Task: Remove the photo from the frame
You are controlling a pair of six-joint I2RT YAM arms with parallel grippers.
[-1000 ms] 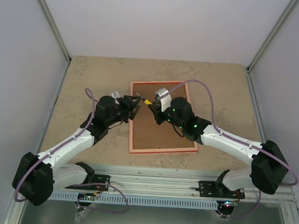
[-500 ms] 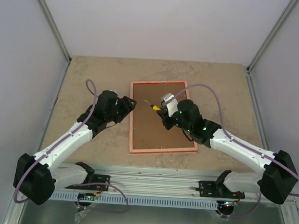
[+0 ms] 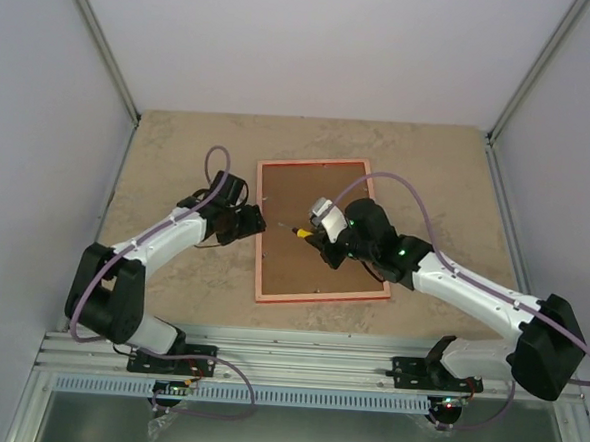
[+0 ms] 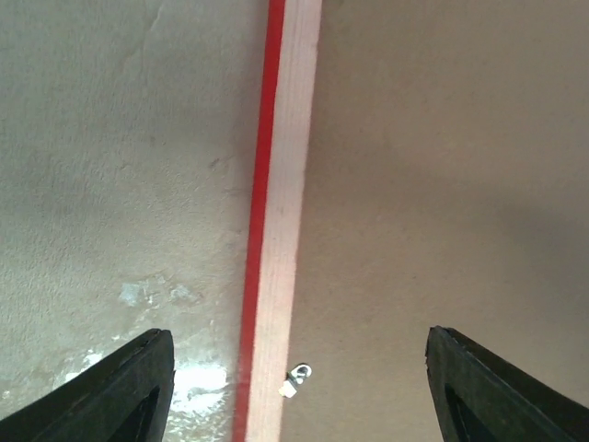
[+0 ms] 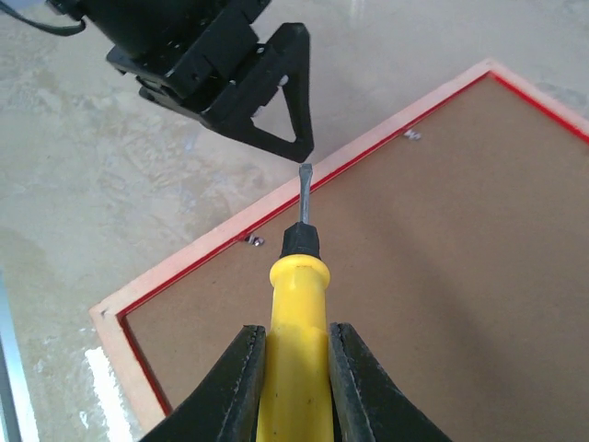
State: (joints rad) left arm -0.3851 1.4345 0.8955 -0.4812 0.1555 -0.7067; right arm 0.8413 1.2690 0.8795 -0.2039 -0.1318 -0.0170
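The red frame (image 3: 260,251) lies face down on the table, its pinkish back edge (image 4: 285,184) up and a brown backing board (image 3: 317,272) filling it. The photo is hidden beneath that board. My left gripper (image 3: 253,221) hovers open over the frame's left rail; its dark fingers (image 4: 138,396) straddle the rail and a small metal clip (image 4: 298,376). My right gripper (image 5: 296,368) is shut on a yellow-handled screwdriver (image 5: 296,304), whose blade points at the left rail (image 5: 202,249), close to the left gripper's finger (image 5: 276,92).
The frame rests on a beige stone-patterned tabletop (image 3: 179,154) enclosed by pale walls. Another small clip (image 5: 253,240) sits on the left rail's inner edge. The right arm's cable arches above the frame.
The left arm has folded back and its gripper has opened wider over the frame's left rail. The right gripper has carried the screwdriver nearer, along the board.
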